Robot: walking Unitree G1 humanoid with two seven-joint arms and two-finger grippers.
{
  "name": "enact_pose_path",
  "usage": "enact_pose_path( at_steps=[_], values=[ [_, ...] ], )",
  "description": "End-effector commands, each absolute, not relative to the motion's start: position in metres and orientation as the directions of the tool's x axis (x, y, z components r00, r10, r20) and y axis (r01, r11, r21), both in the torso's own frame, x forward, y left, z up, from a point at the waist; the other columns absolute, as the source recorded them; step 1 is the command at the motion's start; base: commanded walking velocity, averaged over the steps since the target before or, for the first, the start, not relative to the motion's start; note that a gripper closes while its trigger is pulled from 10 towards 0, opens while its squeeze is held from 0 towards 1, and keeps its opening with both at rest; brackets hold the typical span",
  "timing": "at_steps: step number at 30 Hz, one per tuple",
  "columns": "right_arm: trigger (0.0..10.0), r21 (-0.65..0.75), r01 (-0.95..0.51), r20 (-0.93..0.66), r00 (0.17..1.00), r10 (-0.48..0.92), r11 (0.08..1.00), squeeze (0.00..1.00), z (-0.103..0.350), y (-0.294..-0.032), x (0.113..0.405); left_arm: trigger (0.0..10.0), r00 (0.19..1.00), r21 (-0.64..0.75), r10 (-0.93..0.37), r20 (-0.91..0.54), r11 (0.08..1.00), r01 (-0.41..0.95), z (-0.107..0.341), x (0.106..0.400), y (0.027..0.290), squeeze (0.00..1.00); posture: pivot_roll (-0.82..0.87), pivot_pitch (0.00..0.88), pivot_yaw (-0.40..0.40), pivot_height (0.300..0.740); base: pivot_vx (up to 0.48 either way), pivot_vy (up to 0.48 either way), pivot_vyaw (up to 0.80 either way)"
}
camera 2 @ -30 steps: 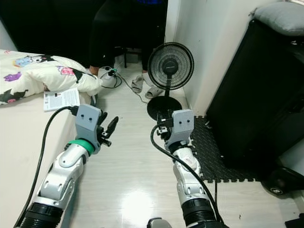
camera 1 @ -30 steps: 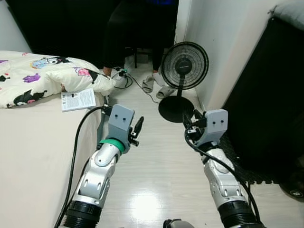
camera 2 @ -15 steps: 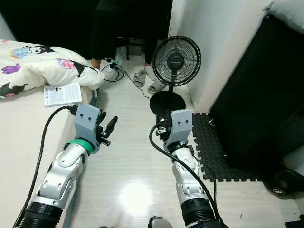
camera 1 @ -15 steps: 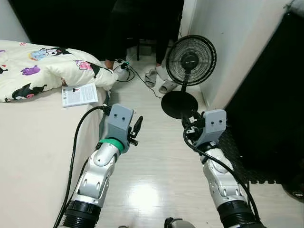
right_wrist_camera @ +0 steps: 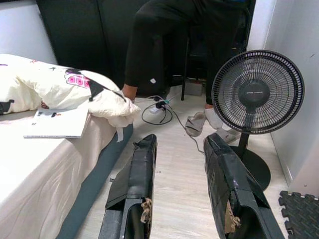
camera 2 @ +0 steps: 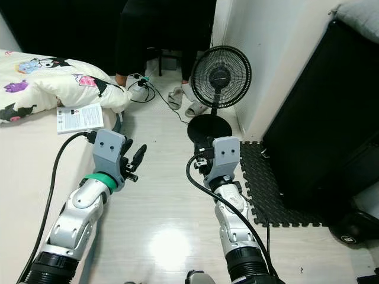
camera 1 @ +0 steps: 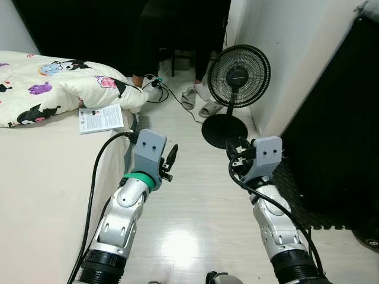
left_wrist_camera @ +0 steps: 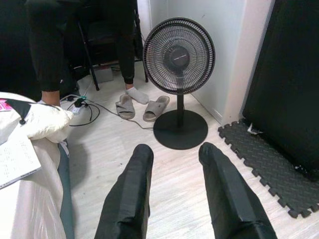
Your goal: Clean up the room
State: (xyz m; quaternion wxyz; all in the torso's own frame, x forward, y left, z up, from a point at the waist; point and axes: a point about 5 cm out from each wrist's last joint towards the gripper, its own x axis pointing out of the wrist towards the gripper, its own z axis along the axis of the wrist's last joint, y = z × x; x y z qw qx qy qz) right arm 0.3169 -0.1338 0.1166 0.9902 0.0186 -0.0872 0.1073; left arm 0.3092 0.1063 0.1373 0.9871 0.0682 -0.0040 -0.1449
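A white booklet (camera 1: 100, 118) lies on the bed (camera 1: 41, 189) beside a cartoon-print comforter (camera 1: 59, 89). A pair of grey slippers (camera 1: 198, 102) rests on the pale wood floor near a black standing fan (camera 1: 238, 67). My left gripper (camera 1: 171, 160) hangs open over the floor at the bed's edge, with nothing between its fingers (left_wrist_camera: 132, 184). My right gripper (camera 1: 236, 151) is also open and empty, held just short of the fan's round base (right_wrist_camera: 256, 172). Both grippers point toward the fan and slippers.
A person in dark trousers (camera 1: 151, 41) sits on a chair at the far end. A power strip with cables (camera 1: 155, 83) lies by that person's feet. A tall black cabinet (camera 1: 337, 130) and a black foam mat (camera 2: 266, 189) line the right side.
The whole picture has shifted slightly as the camera moved, bringing the fan and bed a little closer. Both arms keep the same pose, grippers still open.
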Motion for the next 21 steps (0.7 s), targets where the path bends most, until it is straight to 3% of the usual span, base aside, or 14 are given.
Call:
enact_pose_path(
  at_steps=[1, 21],
  values=[
    [10.0, 0.019, -0.212, 0.156, 0.966, 0.206, 0.977, 0.00, 0.1106, -0.1352, 0.3147, 10.0, 0.959, 0.136, -0.282, -0.031, 0.949, 0.283, 0.1325, 0.3067, 0.1066, 0.00, -0.11, 0.005, 0.059, 0.740, 0.000, 0.000, 0.00],
    [10.0, 0.022, -0.213, 0.157, 0.966, 0.207, 0.977, 0.00, 0.1108, -0.1349, 0.3144, 10.0, 0.961, 0.135, -0.274, -0.032, 0.952, 0.276, 0.1323, 0.3066, 0.1068, 0.00, -0.11, 0.009, 0.057, 0.740, 0.000, 0.000, 0.00]
  ],
)
